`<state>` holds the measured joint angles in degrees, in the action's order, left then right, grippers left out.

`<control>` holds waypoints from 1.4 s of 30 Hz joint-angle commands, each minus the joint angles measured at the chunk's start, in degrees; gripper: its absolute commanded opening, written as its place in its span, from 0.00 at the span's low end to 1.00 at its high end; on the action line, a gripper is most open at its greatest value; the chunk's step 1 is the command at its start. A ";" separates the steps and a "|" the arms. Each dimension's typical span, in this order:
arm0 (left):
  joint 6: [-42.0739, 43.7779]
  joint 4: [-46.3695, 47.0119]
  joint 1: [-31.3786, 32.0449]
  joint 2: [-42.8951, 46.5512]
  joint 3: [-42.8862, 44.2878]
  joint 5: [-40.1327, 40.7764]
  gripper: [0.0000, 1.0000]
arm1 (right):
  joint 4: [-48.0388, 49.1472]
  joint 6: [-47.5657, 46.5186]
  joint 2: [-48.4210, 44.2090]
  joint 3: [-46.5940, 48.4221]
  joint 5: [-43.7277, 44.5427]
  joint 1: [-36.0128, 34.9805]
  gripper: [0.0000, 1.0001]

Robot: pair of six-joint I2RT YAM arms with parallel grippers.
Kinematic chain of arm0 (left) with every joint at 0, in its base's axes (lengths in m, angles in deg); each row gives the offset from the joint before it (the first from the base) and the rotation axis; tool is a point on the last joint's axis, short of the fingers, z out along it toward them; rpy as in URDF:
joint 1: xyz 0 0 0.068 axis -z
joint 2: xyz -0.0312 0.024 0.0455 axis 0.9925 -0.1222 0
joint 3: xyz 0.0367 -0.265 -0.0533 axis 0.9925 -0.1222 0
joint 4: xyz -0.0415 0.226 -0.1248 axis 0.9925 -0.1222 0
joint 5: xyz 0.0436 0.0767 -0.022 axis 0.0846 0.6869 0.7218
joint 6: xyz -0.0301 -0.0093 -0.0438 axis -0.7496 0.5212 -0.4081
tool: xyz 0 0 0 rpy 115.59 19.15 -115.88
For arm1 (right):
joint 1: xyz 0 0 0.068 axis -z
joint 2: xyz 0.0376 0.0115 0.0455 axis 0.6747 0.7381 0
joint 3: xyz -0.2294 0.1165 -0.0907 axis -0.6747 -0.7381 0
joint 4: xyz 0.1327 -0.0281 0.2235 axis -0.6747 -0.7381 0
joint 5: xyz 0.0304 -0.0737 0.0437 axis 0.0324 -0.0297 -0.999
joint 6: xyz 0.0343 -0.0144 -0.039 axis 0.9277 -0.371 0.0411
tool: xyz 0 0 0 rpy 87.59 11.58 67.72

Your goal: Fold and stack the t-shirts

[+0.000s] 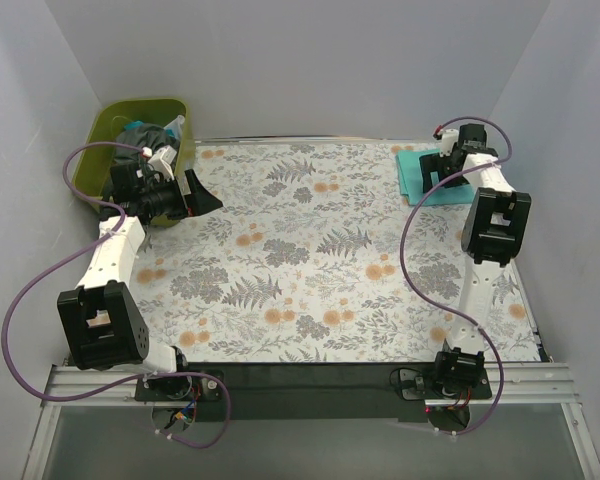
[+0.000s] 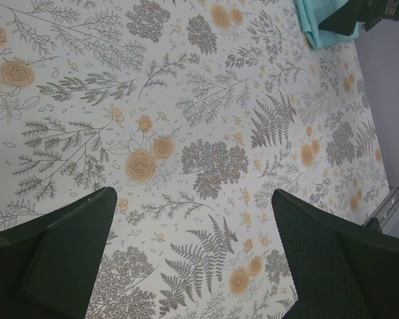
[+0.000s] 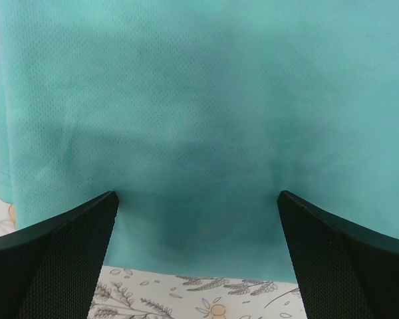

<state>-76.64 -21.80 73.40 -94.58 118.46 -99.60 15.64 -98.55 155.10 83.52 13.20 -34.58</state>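
Left gripper (image 2: 193,193): jaws wide, not holding anything. Its wrist view shows mostly the floral table cloth (image 1: 310,260) below. It sits at about 10 o'clock on the table, just beside the olive-green basket (image 1: 105,125), raised off the cloth, tips pointing roughly toward 3 o'clock.

Right gripper (image 3: 196,194): jaws wide too, no fabric pinched. It hangs directly over the turquoise t-shirt (image 1: 410,178). Can't tell whether the tips touch the fabric.

Counts:
- 2 arms and 2 grippers.
- 1 basket, at 10–11 o'clock, far left corner.
- 1 table cloth, covering the work area.
- 1 turquoise t-shirt, folded into a small flat rectangle at about 1 o'clock, near the far right corner, lying on the table cloth. The right wrist view shows its near edge with floral print just past it, and its left edge with a strip of print beside it.
- The dark grey t-shirts (image 1: 145,135) are bunched in a heap inside the basket. Can't count them from the overhead view, since the left arm's wrist overlaps the basket's near side.
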 commanded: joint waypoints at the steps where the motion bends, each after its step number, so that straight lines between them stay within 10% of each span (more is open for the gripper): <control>1: -0.07 0.82 0.00 0.58 1.03 -0.06 0.98 | 0.40 2.63 2.98 3.54 3.72 0.23 0.93; 14: -0.34 0.99 0.00 0.14 0.32 0.21 0.98 | 2.42 2.55 6.77 10.75 0.21 -0.04 0.94; 27: 0.45 -0.50 0.00 2.16 4.72 2.32 0.98 | 2.51 0.53 -10.87 10.14 -3.21 -1.44 0.98; 42: 5.02 -15.61 3.86 0.76 10.79 5.55 0.98 | -9.62 0.87 -44.52 -19.98 -11.56 -9.42 0.98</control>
<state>-74.39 -31.24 74.69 -94.43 128.75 -96.06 12.51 -99.09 115.93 71.38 4.92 -42.71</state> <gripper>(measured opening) 0.982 0.984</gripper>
